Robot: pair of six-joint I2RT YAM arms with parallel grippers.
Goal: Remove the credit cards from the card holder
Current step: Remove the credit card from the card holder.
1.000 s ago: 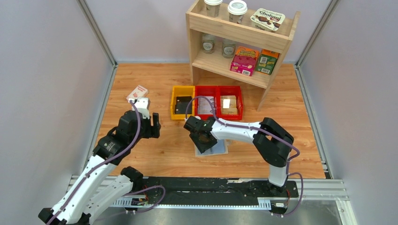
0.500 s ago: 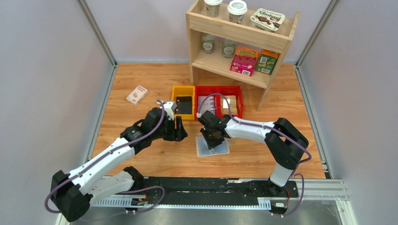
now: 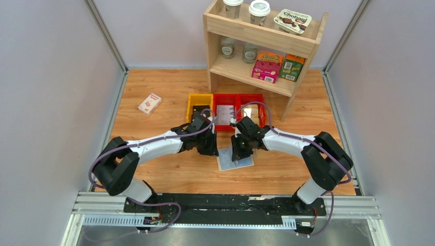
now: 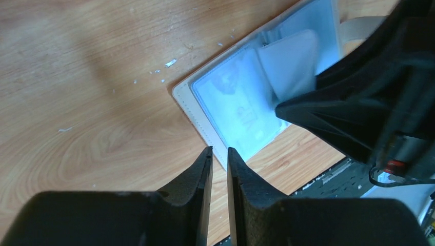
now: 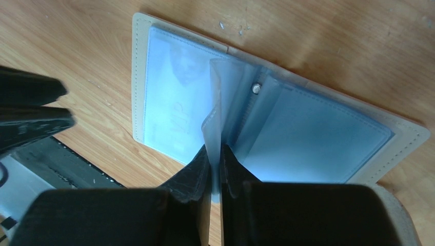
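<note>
- Left arm: elbow folded low at the near-left, forearm stretched right and away across the bench [image 3: 169, 174], wrist tipped down. Left end effector [image 3: 210, 148] points down at the bench, just off the left edge of the card holder [image 3: 241, 163].
- Left end effector state: fingers at a narrow slot with nothing between them. In the left wrist view the tips sit just beside the holder's stitched border; I can't tell if they touch it.
- Right arm: mirror pose, elbow at the near-right, forearm running left, wrist pitched down over the holder.
- Right end effector [image 5: 215, 149]: fingers nearly together, pinching a translucent pocket leaf [image 5: 218, 97] that stands up from the holder's middle. Can't tell if a card is inside that leaf.
- Card holder location: flat and open on the bench, lining up, between the two end effectors, just in front of the row of bins [image 3: 238, 96].
- Holder axis: long axis roughly left-right in the top view, right end skewed slightly away from the arm bases. The fold runs near-far.
- Credit card [image 5: 172, 97]: one with faint print sits in the pocket on the half nearer the left end effector, long axis parallel to the fold, crosswise to the holder's length.
</note>
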